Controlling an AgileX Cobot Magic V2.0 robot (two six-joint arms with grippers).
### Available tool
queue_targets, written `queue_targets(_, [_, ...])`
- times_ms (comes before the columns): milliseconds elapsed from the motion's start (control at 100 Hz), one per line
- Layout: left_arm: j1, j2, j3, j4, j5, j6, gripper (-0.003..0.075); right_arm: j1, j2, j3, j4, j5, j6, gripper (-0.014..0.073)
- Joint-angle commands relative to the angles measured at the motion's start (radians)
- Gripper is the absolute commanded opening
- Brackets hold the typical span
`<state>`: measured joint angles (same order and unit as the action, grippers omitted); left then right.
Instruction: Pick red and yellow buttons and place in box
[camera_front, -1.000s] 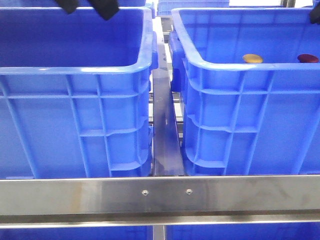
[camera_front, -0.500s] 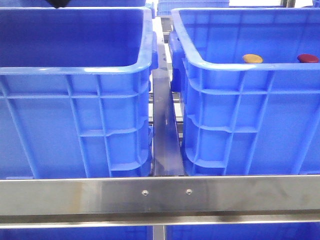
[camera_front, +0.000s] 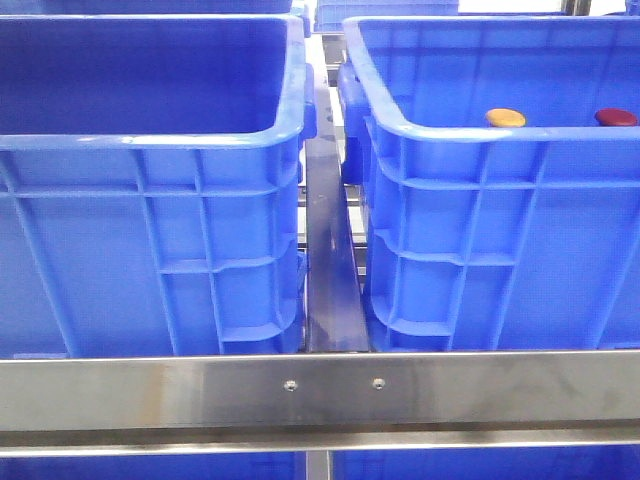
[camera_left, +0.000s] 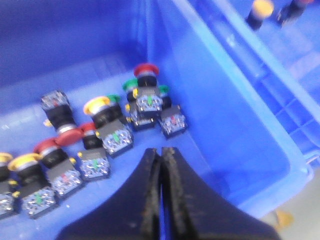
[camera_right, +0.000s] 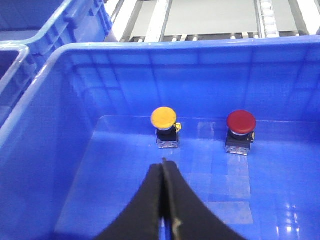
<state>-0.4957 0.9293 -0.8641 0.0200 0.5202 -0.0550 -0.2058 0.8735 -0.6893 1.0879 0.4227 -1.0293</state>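
Front view: two blue crates side by side behind a steel rail (camera_front: 320, 395) across the bottom of the frame. Left crate (camera_front: 150, 140) fills the left half, its inside in shadow, contents not visible. Right crate (camera_front: 480, 130) fills the right half, w/ a dark metal strip (camera_front: 330, 270) in the gap between the two. Yellow button (camera_front: 505, 117) and red button (camera_front: 615, 117) show just over the right crate's near rim, upper right of the frame, yellow to the left of red, apart from each other. No arm or gripper in this view.

Left wrist view: left gripper (camera_left: 161, 200) at bottom centre, black fingers pressed together, nothing between them, hovering over the left crate's floor. A cluster of push-button switches (camera_left: 100, 150) lies there, centre to lower left of the frame: red, yellow and green caps on black bodies, some tipped over, pic blurred. Upper right, past the crate wall, the yellow cap and a dark one show in the neighbouring crate.

Right wrist view: right gripper (camera_right: 164, 200) at bottom centre, fingers closed, empty. It hangs inside the right crate, above the floor. Yellow button mid-frame, red button to its right, both upright on small black bases, near the far wall, well apart from the fingertips.
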Motion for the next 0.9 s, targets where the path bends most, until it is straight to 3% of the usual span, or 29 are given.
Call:
queue_targets(0, [-0.008,-0.089,0.041,0.013,-0.126,-0.007,-0.0020,0.002,-0.066,0.003,0.032,-0.016,-0.003,-0.0057])
queue_targets(600, [-0.008,-0.487,0.331,0.024,-0.183,-0.007,-0.0020,0.001,-0.600,0.211,0.029,0.017,-0.003,-0.0057])
queue_targets(890, [-0.008,-0.533,0.350,0.021,-0.149,-0.007,-0.0020,0.001,-0.668,0.226,0.031,0.017,-0.003,-0.0057])
